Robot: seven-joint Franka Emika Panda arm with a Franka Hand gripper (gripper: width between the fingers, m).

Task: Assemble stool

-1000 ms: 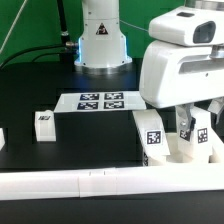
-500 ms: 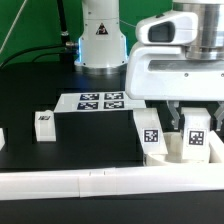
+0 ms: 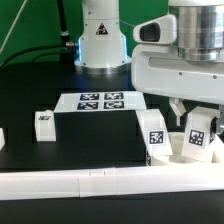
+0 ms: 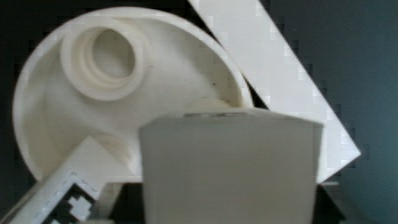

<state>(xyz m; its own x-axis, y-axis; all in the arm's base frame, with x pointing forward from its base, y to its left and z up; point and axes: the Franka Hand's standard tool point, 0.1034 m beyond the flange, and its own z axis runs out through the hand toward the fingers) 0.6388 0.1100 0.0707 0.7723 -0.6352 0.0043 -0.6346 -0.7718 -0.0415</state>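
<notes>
Thick round white plastic seat disc (image 3: pixel 178 158) lies at the exterior view's right. Above it, the gripper (image 3: pixel 197 126) seemingly clamps a small blocky tagged white leg (image 3: pixel 197 138). Probable step: leg fitting. Next, the leg needs turning to screw it into the round recess (image 4: pixel 103 58).

Both views are evenly bright but soft, the white rail (image 3: pixel 70 183) almost glares against the black table (image 3: pixel 90 140), and the wrist view's seat (image 4: pixel 54 120) is blurred.

Black tabletop (image 3: pixel 60 150), evenly lit; marker board (image 3: pixel 100 100) lying flat mid-table; long white rail (image 3: pixel 60 186) along near edge.
</notes>
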